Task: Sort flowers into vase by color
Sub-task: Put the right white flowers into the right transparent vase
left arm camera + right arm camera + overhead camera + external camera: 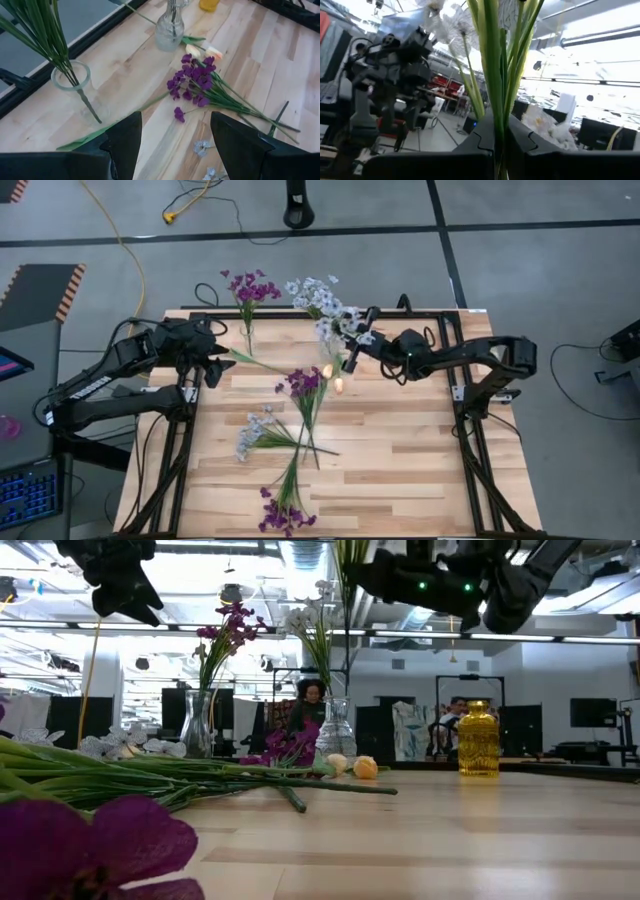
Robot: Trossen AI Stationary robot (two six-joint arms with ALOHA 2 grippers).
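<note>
Pale sprig (495, 75) in right gripper (501, 145) (upright)

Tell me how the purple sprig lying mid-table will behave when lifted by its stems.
The purple sprig probably droops: its thin stems are long and the bloom cluster sits at one end. Its stems cross the pale blue-white sprig, so that may drag along. It looks light.

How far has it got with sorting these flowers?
Partly done. One vase holds purple flowers; another has pale blue-white ones. The right gripper grips a pale sprig above it. Purple, pale and peach sprigs remain on the table.
</note>
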